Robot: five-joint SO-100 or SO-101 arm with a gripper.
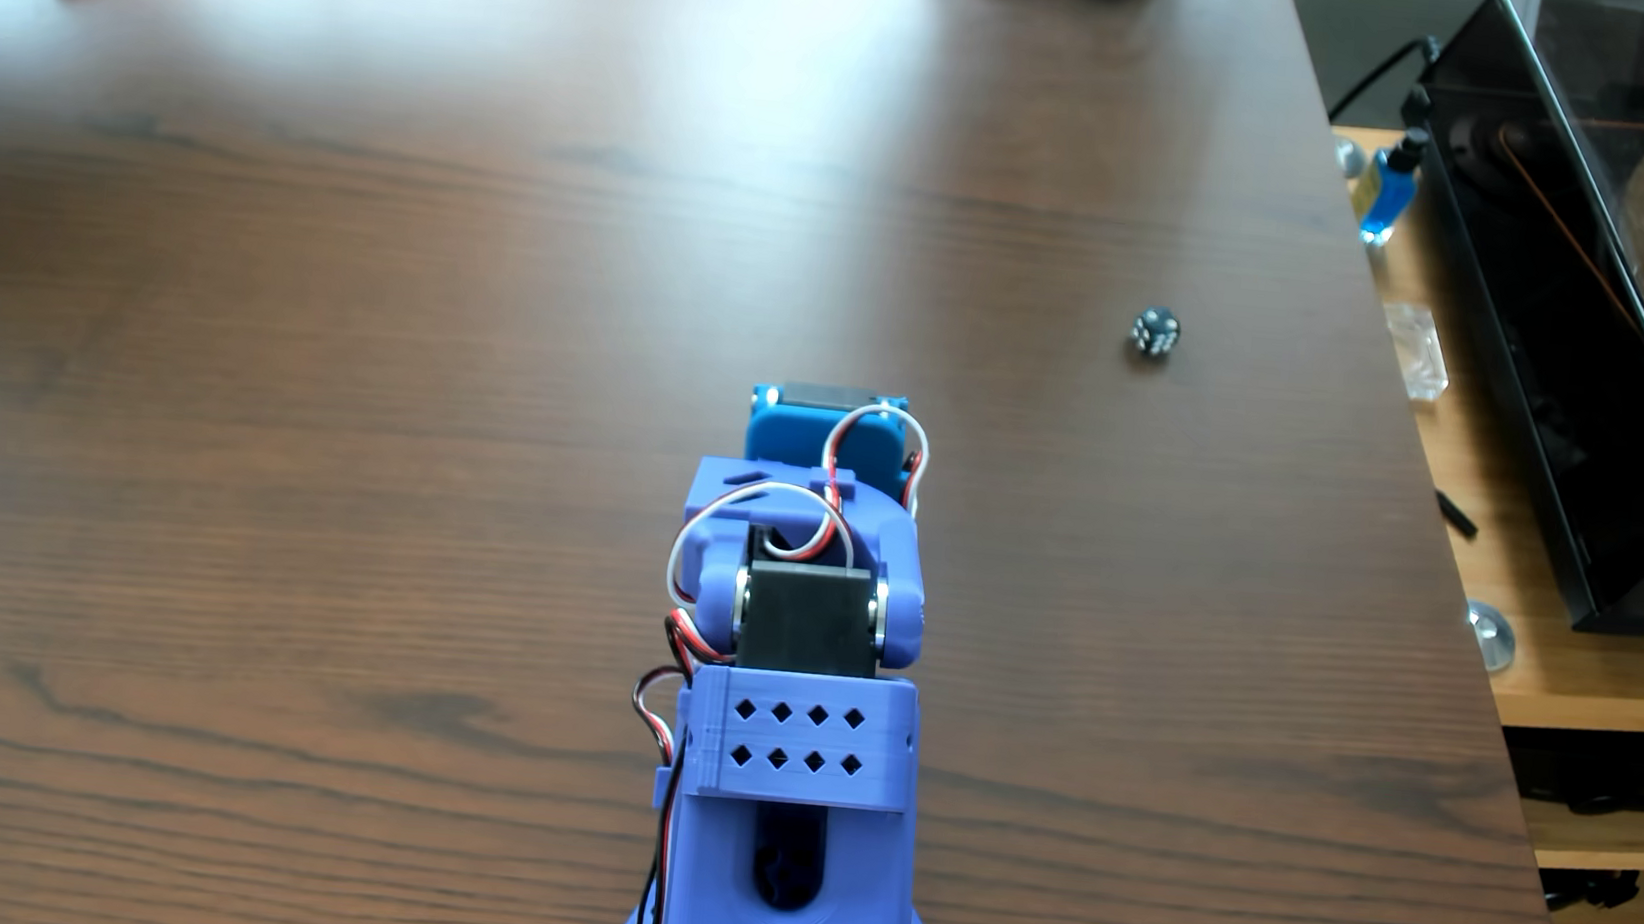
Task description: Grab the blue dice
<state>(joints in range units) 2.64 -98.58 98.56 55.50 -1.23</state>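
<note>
since the blue dice point(1155, 332) is a tiny, hard, rounded cube, it looks light and liable to skid or pop out of a pinch; flat opposite faces seem the best hold, not corners. it sits alone on the wooden table point(385, 399), right of centre in the frame, near the table's right edge. the folded blue arm point(801, 585) fills the lower middle, well apart from it. its gripper is hidden beneath the arm, so i cannot tell whether the jaws are apart or together.
</note>
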